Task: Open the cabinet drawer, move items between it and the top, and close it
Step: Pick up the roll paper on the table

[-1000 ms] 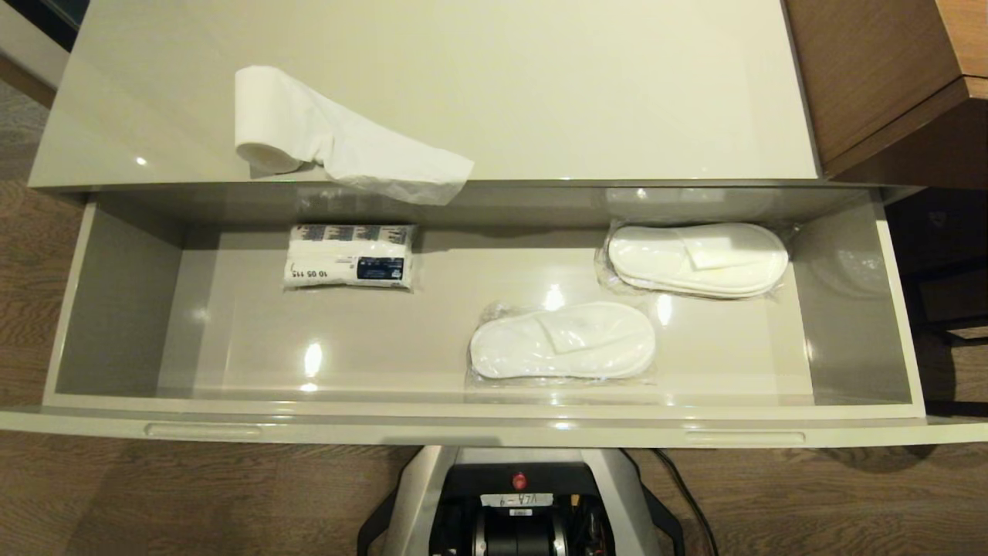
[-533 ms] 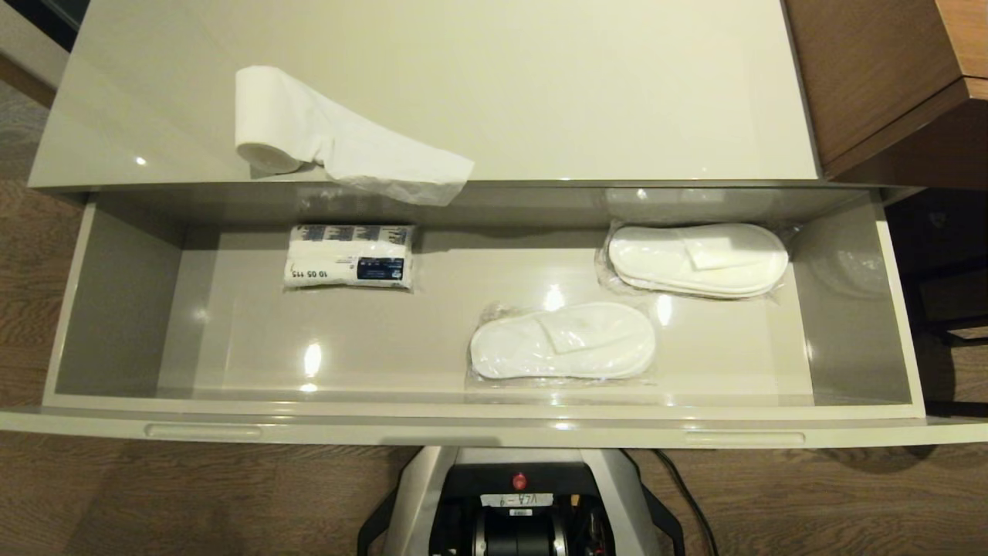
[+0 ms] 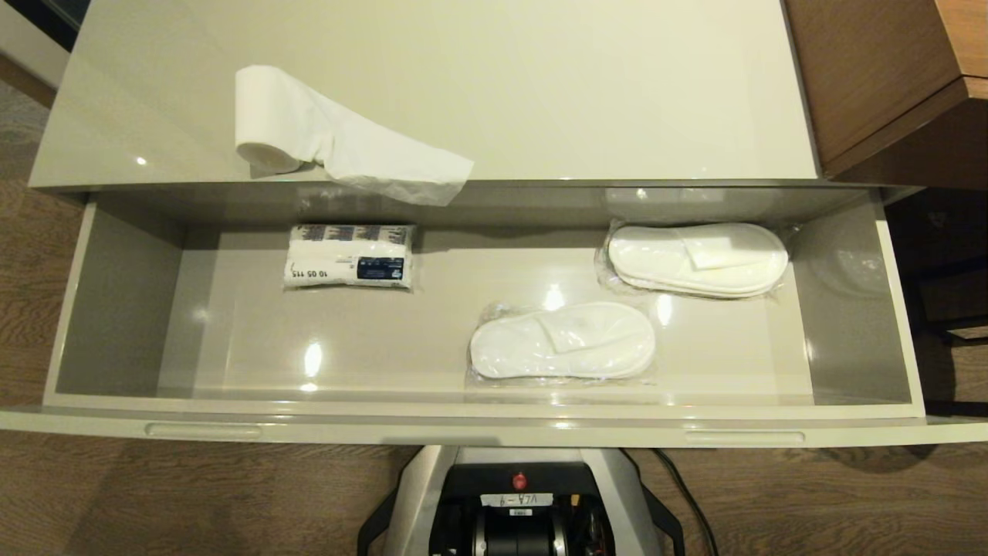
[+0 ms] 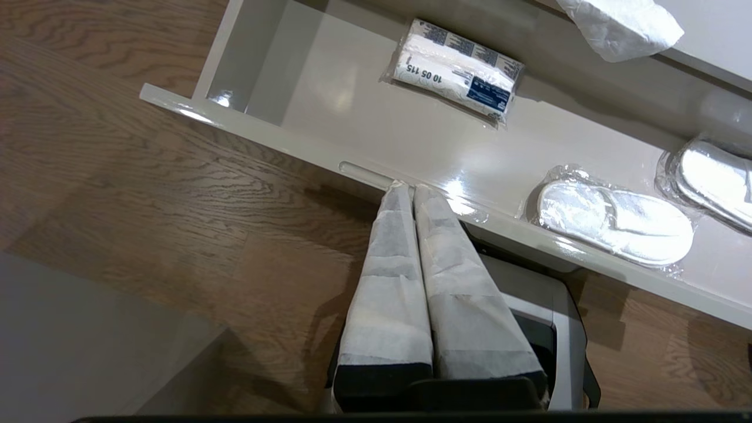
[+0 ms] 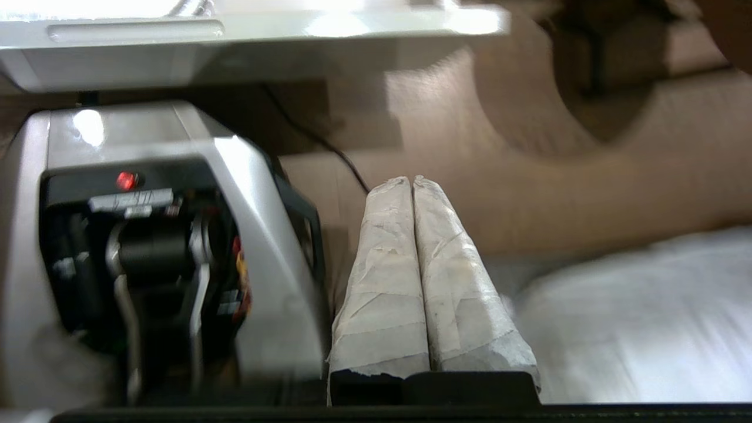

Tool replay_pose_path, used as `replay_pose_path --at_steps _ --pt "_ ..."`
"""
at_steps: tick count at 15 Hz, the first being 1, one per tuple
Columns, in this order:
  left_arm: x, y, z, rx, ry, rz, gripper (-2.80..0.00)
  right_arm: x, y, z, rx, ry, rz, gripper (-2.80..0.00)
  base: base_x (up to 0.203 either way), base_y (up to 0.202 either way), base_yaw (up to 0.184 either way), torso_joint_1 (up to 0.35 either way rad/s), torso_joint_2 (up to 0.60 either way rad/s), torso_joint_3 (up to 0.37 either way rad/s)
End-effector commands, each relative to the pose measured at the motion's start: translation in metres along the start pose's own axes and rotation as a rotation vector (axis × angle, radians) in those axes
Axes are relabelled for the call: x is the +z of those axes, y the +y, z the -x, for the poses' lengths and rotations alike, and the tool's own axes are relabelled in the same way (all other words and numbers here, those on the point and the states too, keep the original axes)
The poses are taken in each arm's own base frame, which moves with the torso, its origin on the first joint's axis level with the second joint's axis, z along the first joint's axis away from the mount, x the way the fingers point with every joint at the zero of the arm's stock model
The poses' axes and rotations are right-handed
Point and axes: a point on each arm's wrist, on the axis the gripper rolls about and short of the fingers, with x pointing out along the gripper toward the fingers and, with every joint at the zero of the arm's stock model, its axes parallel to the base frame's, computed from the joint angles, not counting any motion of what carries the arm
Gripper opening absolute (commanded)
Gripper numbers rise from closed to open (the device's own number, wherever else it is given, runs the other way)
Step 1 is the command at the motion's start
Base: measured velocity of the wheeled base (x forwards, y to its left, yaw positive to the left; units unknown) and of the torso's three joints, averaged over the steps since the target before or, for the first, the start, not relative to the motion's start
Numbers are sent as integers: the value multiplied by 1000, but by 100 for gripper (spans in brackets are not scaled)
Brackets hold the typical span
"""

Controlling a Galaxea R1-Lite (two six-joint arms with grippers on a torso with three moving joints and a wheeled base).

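The cabinet drawer [image 3: 494, 428] stands pulled fully out, pale grey-beige and glossy. A white toilet paper roll [image 3: 266, 116] lies on the top [image 3: 579, 85] near its front left, its loose sheet hanging over the edge. Neither gripper shows in the head view. In the left wrist view my left gripper [image 4: 409, 187] is shut and empty, its tips just outside the drawer front [image 4: 282, 138] by a slot. In the right wrist view my right gripper [image 5: 412, 181] is shut and empty, low over the floor beside my base [image 5: 153, 235].
Inside the drawer lie a white packet with a dark blue label [image 3: 349, 256] at the back left and two wrapped pairs of white slippers [image 3: 563, 340] [image 3: 697, 259] toward the right. Brown wooden furniture [image 3: 888, 77] stands at the right. My base [image 3: 521, 502] sits under the drawer front.
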Motion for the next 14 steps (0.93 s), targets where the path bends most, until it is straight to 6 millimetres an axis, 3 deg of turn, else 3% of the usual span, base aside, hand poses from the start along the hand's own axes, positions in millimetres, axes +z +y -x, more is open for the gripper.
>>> replay_pose_path --at_steps 1,3,10,14 --pt "0 0 -1 5 7 2 -280 -21 8 -41 13 -237 -8 -280 0 0 0 0 0 0" --pt "0 0 -1 4 5 0 -280 -43 12 -57 56 -225 16 -280 0 0 0 0 0 0" --pt "-2 0 -1 -14 21 0 -280 -41 13 -54 146 -237 -3 -280 0 0 0 0 0 0" --pt "-16 4 -15 26 90 -66 -280 -42 13 -54 148 -243 -22 -280 0 0 0 0 0 0"
